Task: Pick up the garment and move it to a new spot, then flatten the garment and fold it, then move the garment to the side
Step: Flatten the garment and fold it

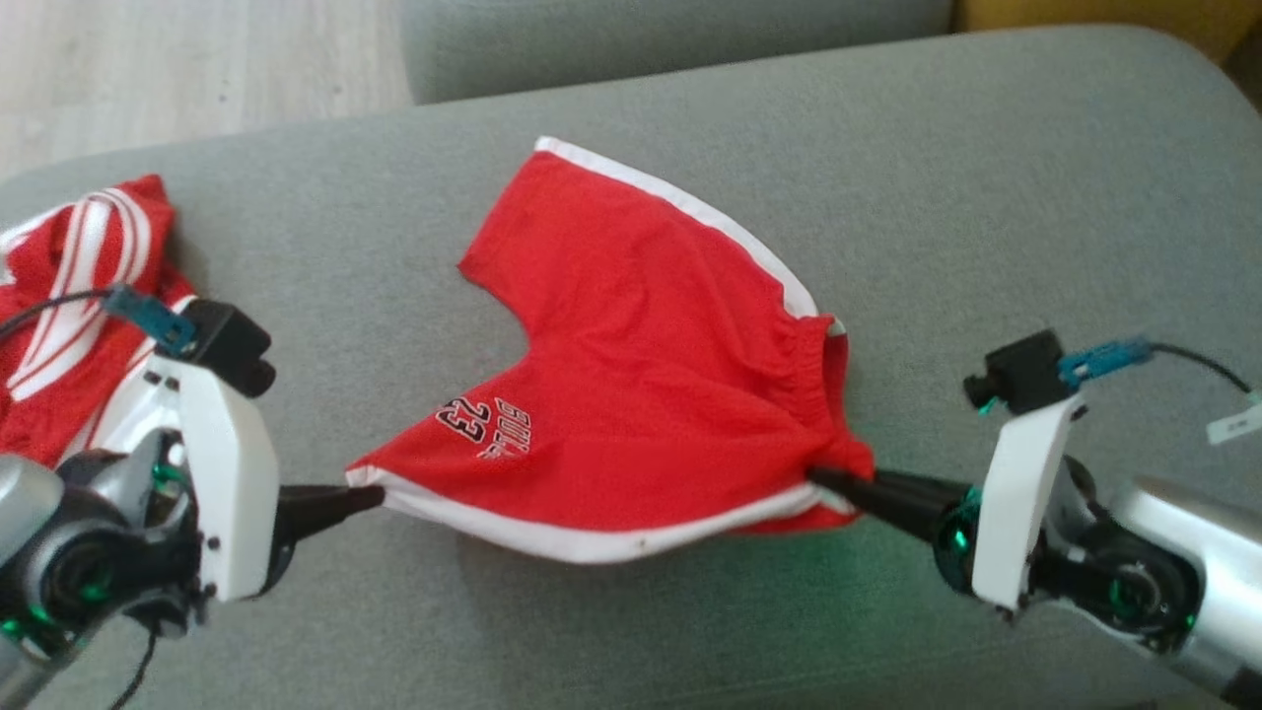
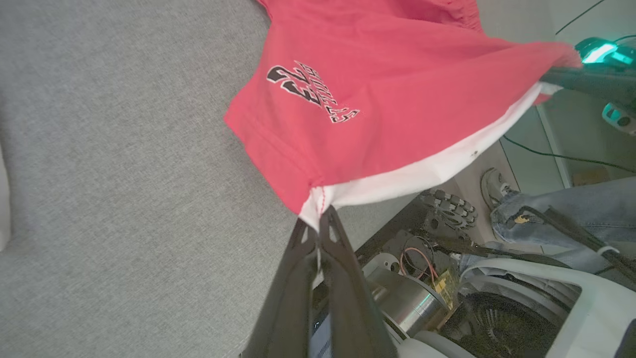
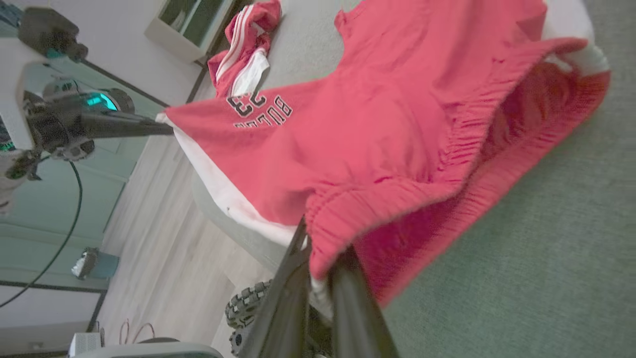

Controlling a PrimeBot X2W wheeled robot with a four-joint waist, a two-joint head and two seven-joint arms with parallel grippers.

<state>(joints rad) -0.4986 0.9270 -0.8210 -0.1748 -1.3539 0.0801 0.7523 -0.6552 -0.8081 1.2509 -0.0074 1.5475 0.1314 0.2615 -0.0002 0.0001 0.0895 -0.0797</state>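
Both jaws pinch red white-trimmed shorts (image 1: 641, 375) taut by hem corner and waistband.

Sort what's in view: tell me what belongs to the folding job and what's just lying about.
Part of the job:
- red shorts, held at two ends
- left end effector, shut on a leg hem
- right end effector, shut on the waistband
- grey cushion under them

Just lying about:
- striped red garment, crumpled on the cushion's left end
- a person's shoe on the floor
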